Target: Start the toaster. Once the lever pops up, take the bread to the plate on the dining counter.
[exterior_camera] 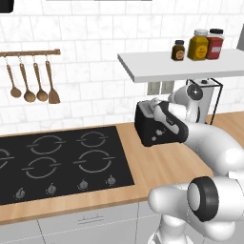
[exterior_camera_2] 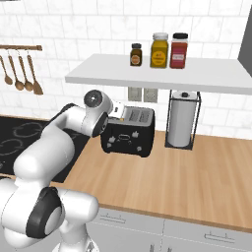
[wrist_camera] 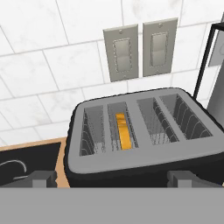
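Our hand (wrist_camera: 112, 177) hangs just above the toaster (wrist_camera: 144, 135), near its front edge, and its two dark fingertips (wrist_camera: 41, 178) stand wide apart with nothing between them, so we call it open and empty. We take the toaster as our landmark: it is a black box with a grey top and four slots, and it stands on the wooden worktop (exterior_camera_2: 187, 172) close to the tiled wall. Inside the second slot from the left, as the hand view shows it, we see the bread (wrist_camera: 124, 130) as a narrow orange-yellow strip that sits low in the slot, below the grey top. In the right base view the white arm reaches to the toaster (exterior_camera_2: 129, 130) from the left side, and the hand is over the left end of its top; the small grey controls are on the face that looks toward us. In the left base view the toaster (exterior_camera: 155, 126) is partly covered by the arm. Behind the toaster two grey wall plates (wrist_camera: 140, 49) are fixed on the tiles. To the right of the toaster stands a paper towel roll (exterior_camera_2: 181, 124) in a black wire holder. Above the toaster there is a white shelf (exterior_camera_2: 162, 75) with three jars (exterior_camera_2: 158, 50). To the left of the toaster the black hob (exterior_camera: 59, 162) is set into the worktop, and wooden spoons (exterior_camera: 31, 78) hang from a rail on the wall above it.
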